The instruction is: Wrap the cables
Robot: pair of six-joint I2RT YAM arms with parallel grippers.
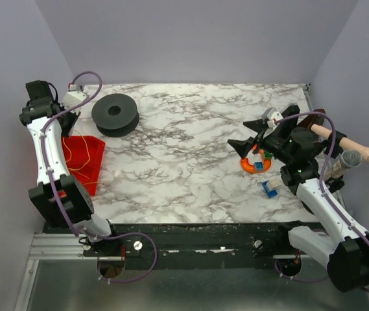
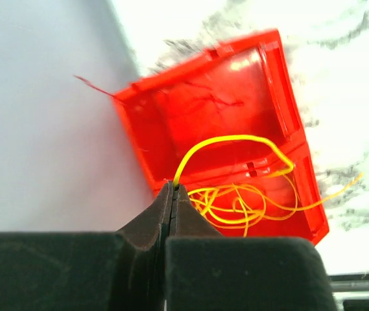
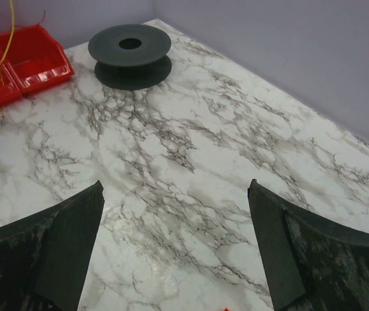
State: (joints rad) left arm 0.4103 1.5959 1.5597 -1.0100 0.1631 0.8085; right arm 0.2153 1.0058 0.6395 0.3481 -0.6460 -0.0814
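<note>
The cable, a thin, flexible yellow wire [image 2: 229, 137], lies as a loose tangle of loops in the open red plastic bin [image 2: 223, 78] at the left edge of the white marble-pattern tabletop [image 1: 190, 149]. One strand rises from the tangle in an arc to the left gripper [image 2: 173, 186], which is above the bin. Its fingers are pressed together with the strand pinched at their tips. The pinched point is probably the free end of the wire, but the wrist view does not confirm this. The right gripper [image 3: 174, 194] is spread wide and holds nothing above the right half of the tabletop. A black plastic spool [image 1: 115, 114] lies flat on the tabletop just beyond the bin.

Handling: the wire is judged to be very light, limp and slightly springy. Loops are likely to snag on one another and drag the whole tangle. Take hold near an end, at the fingertips. The wire is thin enough to slip from a weak pinch.
</note>
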